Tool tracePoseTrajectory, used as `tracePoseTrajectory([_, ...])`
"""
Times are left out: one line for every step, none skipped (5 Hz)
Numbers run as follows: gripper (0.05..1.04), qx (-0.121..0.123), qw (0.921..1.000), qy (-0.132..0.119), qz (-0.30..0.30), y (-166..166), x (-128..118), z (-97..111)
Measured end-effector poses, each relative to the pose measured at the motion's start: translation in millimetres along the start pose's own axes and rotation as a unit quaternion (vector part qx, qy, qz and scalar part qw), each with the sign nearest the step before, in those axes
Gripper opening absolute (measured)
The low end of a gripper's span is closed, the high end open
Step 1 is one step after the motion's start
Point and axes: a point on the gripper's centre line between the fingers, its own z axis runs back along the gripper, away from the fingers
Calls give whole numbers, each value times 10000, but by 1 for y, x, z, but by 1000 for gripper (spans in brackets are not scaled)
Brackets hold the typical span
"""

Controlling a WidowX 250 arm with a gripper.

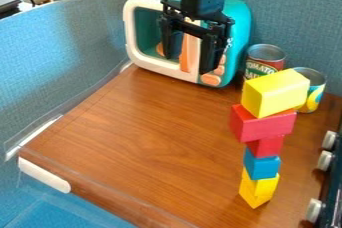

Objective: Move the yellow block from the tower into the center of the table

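Note:
High at the top centre, my gripper [190, 62] hangs open in front of the toy microwave, with its two fingers apart. Right of the table's middle stands a tower of blocks. A yellow block [275, 93] lies across its top, tilted a little. Below it are a wide red block [262, 125], a smaller red block [266, 146], a blue block [261, 166] and yellow at the base [258, 190]. The gripper is up and to the left of the tower, apart from it. The brown table [140, 137] extends left of the tower.
A teal and white toy microwave [160, 69] stands at the back. Two cans, one red-labelled [262, 64] and one yellow and blue [312, 94], stand behind the tower. White knobs [324, 161] line the right edge. A grey-blue partition [67, 62] borders the left side.

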Motion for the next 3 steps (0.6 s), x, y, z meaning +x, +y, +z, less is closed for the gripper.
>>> tracePoseTrajectory([1000,-74,9998,169,-7,-1,0,-11])
tracePoseTrajectory([1000,-235,9995,113,-172,-7,12,5])
tracePoseTrajectory([1000,-212,9995,-98,-234,-10,22,20])
